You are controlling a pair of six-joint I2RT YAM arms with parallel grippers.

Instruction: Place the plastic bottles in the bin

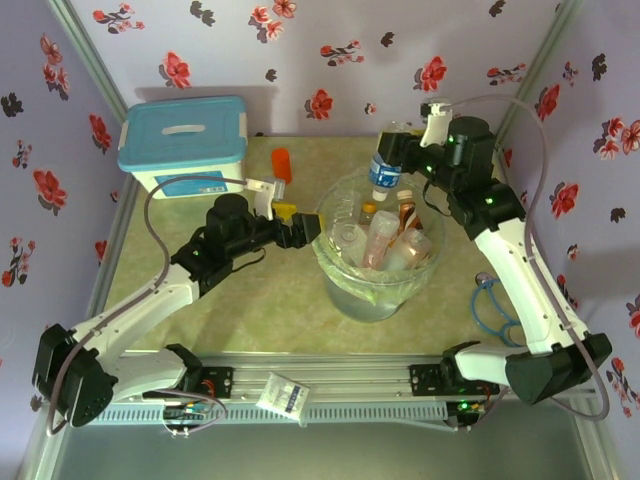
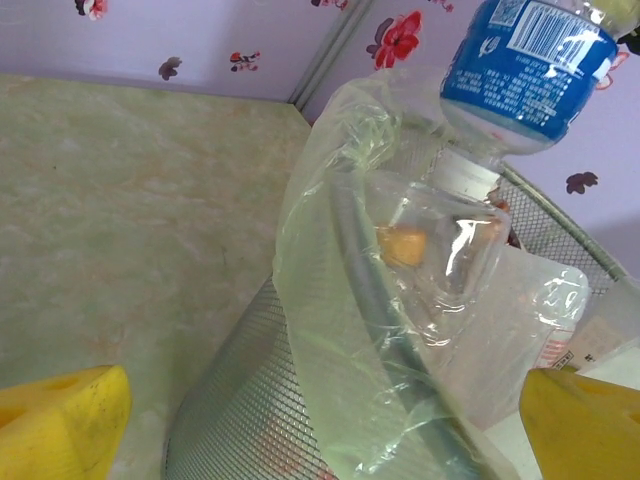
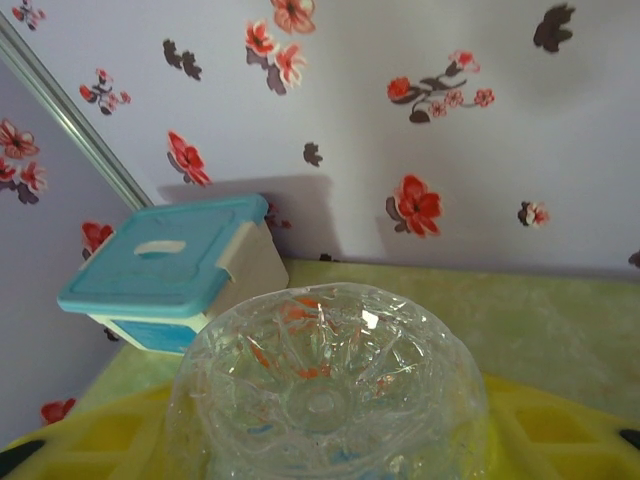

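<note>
**Q:** Status of both arms?

**Op:** Right jaws are closed on a blue-label bottle [image 1: 384, 172], gripped near its base with the cap pointing down. I see it hanging above the far rim of the bin [image 1: 372, 298], not over the middle. Left jaws stand wide and hold nothing. They sit just beside the bin's left rim, close to the liner [image 2: 320, 260].

**Q:** Main risk if you let go here?

**Op:** My judgement is that the cap meets the rim or the folded liner edge. The bottle would then tip outward onto the bench [image 1: 250, 295] behind the bin. I would want it further in over the opening before release.

**Q:** Anything inside the bin to worry about?

**Op:** Several bottles [image 1: 388, 242] are piled high in there, some upright. A dropped bottle could land on them, bounce and roll out over the rim. A lower release should reduce that.

**Q:** And the left arm?

**Op:** It is close enough that a small swing could snag the liner or shove the bin, which would shift the target under the right arm. The plastic also looks slick and thin, so a grip this near the base may slip or crush. I cannot tell from my views how firm the hold is.
</note>
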